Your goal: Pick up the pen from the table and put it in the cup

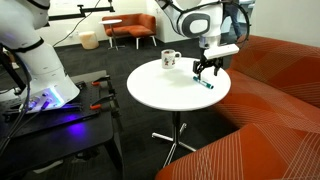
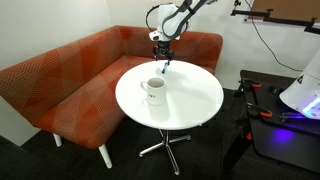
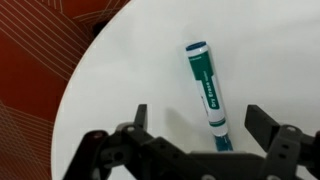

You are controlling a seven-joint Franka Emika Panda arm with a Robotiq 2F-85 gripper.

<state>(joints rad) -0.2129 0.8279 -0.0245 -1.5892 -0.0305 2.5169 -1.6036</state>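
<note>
Teal-and-white marker pen [image 3: 208, 95] is lying on the round white worktop [image 3: 130, 70], between the wide-apart fingers of the black claw [image 3: 200, 120]; a white ceramic mug [image 1: 170, 59] is standing near.

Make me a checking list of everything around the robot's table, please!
Surface: round white table on a thin metal pedestal.
Job's things: teal and white pen lying flat near the table's edge; white cup upright, apart from the pen.
Clutter: nothing seen on the table.
Grippers: gripper open over the pen, a finger on each side, apart from it.
Cables: dark cable hanging on the wall; none on the table.
Surroundings: orange sofa beside the table; dark workbench with the robot's own white arm.
</note>
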